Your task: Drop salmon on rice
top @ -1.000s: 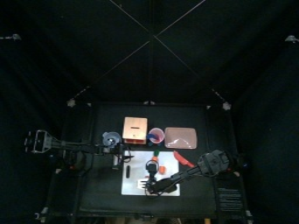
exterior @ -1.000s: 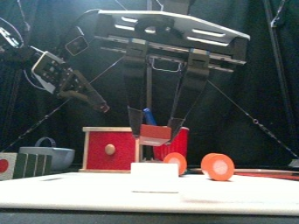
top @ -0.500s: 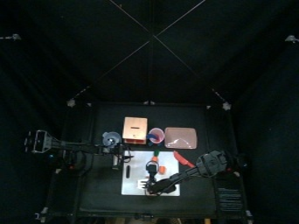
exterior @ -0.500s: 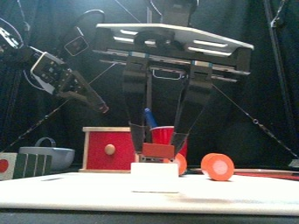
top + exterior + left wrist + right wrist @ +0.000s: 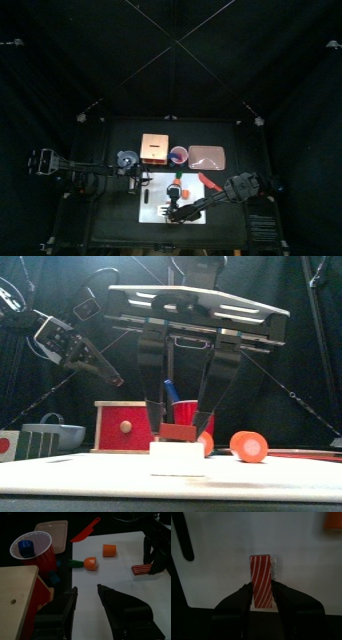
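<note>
Lowered since a second ago, right claw (image 5: 261, 597) gripping red-and-white striped salmon slice (image 5: 261, 579) just above white rice block (image 5: 177, 458) on white sheet (image 5: 120, 567), left claw (image 5: 87, 594) open, hovering beside red cup (image 5: 37, 552), above tabletop (image 5: 57, 577)

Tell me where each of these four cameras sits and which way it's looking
Top view: high overhead, angled down; both arms flank the white board.
Front view: table height, level; right gripper lowers the salmon slice over the rice block.
Left wrist view: on the resting left arm, over carrot pieces and red cup; left gripper open.
Right wrist view: looks down its own jaws.
Shared: the salmon shows in front and both wrist views.
</note>
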You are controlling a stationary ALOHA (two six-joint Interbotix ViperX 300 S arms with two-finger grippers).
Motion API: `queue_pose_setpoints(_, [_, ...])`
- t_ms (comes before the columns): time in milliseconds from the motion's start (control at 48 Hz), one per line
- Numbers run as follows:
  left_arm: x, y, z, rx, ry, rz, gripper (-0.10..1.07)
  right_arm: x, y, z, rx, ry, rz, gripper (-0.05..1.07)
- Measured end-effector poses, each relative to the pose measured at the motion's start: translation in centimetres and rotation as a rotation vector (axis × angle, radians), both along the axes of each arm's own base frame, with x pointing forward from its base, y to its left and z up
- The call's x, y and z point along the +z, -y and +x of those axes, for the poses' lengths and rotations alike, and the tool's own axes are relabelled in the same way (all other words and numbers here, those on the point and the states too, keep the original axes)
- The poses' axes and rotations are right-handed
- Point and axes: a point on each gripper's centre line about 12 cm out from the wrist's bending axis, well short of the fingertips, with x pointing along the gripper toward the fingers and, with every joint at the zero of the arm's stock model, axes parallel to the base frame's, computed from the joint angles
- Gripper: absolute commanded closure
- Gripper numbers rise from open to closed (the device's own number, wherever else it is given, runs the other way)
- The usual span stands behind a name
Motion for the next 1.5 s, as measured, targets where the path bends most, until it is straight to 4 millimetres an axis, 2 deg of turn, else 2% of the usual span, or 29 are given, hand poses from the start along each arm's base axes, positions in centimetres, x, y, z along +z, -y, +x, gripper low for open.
queue_pose_setpoints(312, [0.0,0.0,0.0,-0.008,-0.001,0.009,0.20,-0.1,0.1,0.0,-0.001,0.000,-0.006,0.14])
queue_pose_setpoints(479, [0.0,0.1,0.0,-0.012,-0.001,0.012,0.20,0.0,0.2,-0.1,-0.005,-0.010,-0.013,0.09])
queue_pose_setpoints(667, [0.0,0.0,0.0,-0.008,-0.001,0.012,0.20,0.1,0.2,-0.3,-0.007,-0.026,-0.028,0.08])
queue_pose_setpoints(1062, [0.0,-0.3,0.0,0.001,0.000,0.013,0.20,1.4,0.7,0.1,0.001,-0.033,-0.088,0.08])
queue_pose_setpoints(1500, [0.0,-0.3,0.0,0.001,-0.001,0.013,0.20,2.4,1.5,-1.1,0.019,-0.067,-0.137,0.08])
